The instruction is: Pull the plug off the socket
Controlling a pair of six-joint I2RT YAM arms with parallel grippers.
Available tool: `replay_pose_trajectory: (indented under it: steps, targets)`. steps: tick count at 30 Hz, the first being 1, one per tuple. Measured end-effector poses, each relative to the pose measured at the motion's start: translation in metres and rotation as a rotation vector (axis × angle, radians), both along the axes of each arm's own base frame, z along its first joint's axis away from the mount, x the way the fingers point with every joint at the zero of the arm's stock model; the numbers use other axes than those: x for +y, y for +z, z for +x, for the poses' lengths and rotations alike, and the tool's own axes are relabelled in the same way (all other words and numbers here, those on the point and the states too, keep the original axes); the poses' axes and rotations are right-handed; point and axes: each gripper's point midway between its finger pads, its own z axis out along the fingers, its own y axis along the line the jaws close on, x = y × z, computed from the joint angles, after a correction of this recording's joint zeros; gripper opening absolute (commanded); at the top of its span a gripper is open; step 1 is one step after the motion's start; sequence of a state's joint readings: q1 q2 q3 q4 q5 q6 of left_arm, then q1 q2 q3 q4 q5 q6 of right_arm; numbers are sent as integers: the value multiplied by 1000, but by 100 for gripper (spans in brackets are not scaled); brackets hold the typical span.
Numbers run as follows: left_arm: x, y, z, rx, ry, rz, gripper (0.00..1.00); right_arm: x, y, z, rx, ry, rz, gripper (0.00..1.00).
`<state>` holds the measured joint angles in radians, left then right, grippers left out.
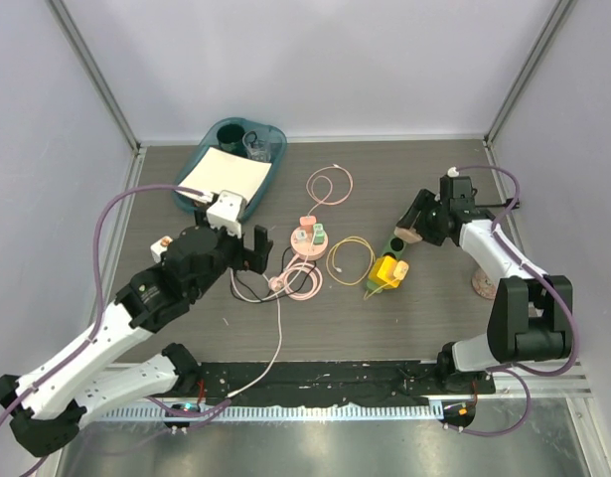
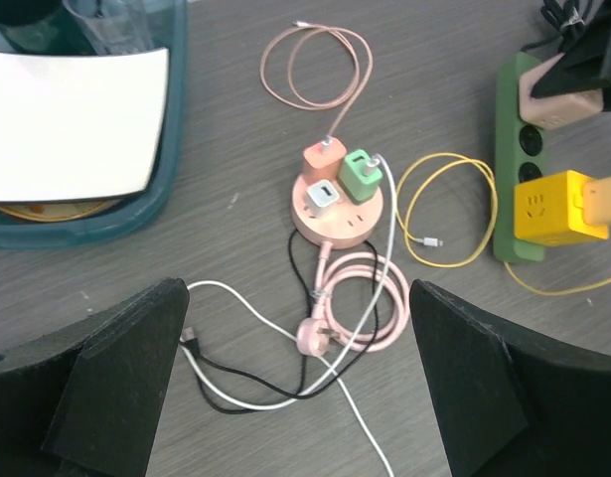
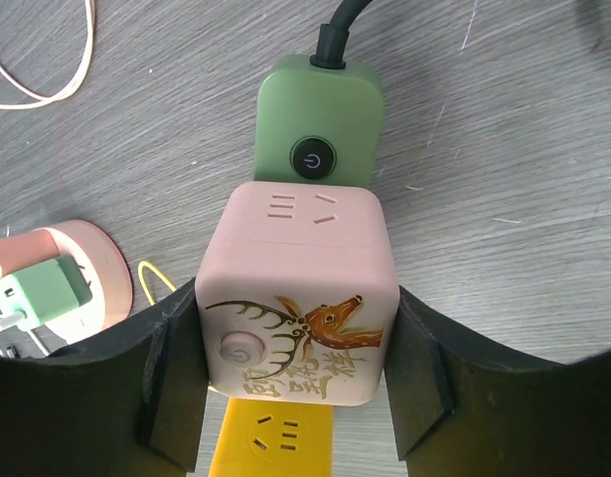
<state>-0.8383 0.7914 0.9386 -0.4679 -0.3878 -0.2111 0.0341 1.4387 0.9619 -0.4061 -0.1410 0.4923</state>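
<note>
A green power strip (image 3: 320, 124) lies on the table right of centre, also seen in the top view (image 1: 396, 242) and the left wrist view (image 2: 511, 149). A pink cube plug with a deer picture (image 3: 297, 288) sits on it, with a yellow cube plug (image 3: 275, 437) beside it on the same strip. My right gripper (image 3: 295, 360) is shut on the pink cube's two sides (image 1: 409, 236). I cannot tell whether the cube is seated or lifted. My left gripper (image 2: 295, 388) is open and empty, above loose cables near a round pink socket hub (image 2: 337, 209).
A teal tray (image 1: 270, 174) with a white sheet stands at the back left. A pink cable coil (image 1: 328, 184), a yellow cable coil (image 1: 350, 260) and white, black and pink cords (image 1: 285, 283) lie around the hub. A small round object (image 1: 481, 286) sits by the right arm.
</note>
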Motion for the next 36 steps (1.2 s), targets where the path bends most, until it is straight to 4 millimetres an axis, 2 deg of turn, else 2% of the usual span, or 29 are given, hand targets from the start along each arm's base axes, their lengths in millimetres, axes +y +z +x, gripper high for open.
replay_pose_trajectory:
  steps: [4, 9, 13, 15, 17, 21, 22, 24, 27, 30, 36]
  targets:
    - [-26, 2, 8, 61, -40, -29, 100, 5, -3, 1, -21, -12, 22, 21]
    - [-67, -7, 23, 153, -101, -35, 100, 11, -3, 2, -80, 14, 48, 19]
    - [-105, -13, 38, 215, -176, -62, 95, 19, 3, 2, -123, 53, 80, 19]
    - [-131, -16, 46, 257, -238, -80, 94, 22, 7, 4, -146, 68, 91, 19]
    - [-157, -26, 56, 299, -297, -93, 94, 23, 11, 5, -173, 78, 98, 19]
    - [-188, -57, 64, 384, -370, -105, 94, 35, 18, 1, -222, 136, 147, 19]
    - [-194, -66, 65, 407, -385, -105, 94, 43, 21, -1, -237, 177, 171, 19]
    - [-204, -81, 65, 446, -418, -113, 94, 72, 31, -14, -274, 316, 235, 19]
    - [-218, -95, 67, 480, -476, -144, 93, 100, 45, -29, -307, 461, 312, 19]
    - [-223, -103, 71, 496, -511, -167, 91, 110, 53, -35, -333, 530, 347, 19]
    - [-223, -113, 80, 500, -513, -186, 90, 110, 57, -33, -358, 542, 347, 19]
